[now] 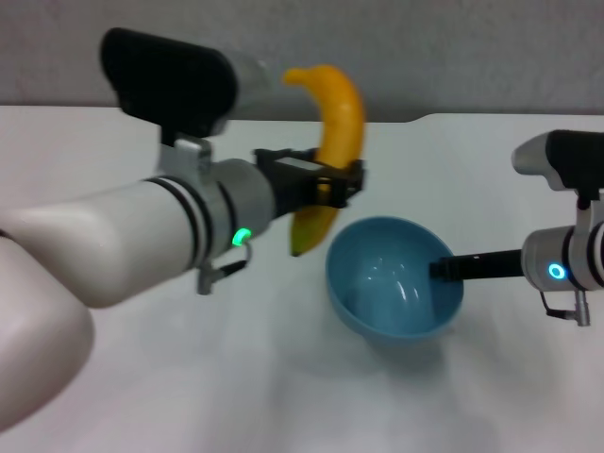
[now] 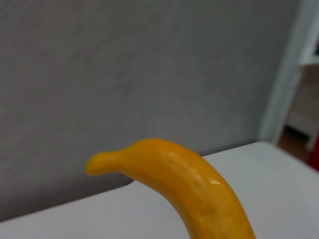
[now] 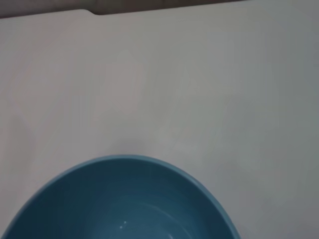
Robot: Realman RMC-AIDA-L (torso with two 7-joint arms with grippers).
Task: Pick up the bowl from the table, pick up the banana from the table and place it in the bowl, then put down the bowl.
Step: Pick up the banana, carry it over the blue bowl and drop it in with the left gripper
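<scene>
Left gripper (image 1: 342, 182) clamped across banana (image 1: 336, 142) mid-length, fruit held near upright above table (image 1: 142, 377), lower tip hanging just beside blue bowl (image 1: 394, 283) rim, on robot's left side. Right gripper (image 1: 444, 268) pinches bowl's right rim, bowl tilted, mouth turned toward banana, seemingly raised off table: presents opening for drop. Next, judged: shift banana over bowl, lower, release.

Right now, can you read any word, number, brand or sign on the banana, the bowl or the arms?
None: no readable text shows.
Banana: plain peel, no sticker.
Bowl: plain blue, no mark.
Arms: only lit rings, green on the left, blue on the right; no letters.
</scene>
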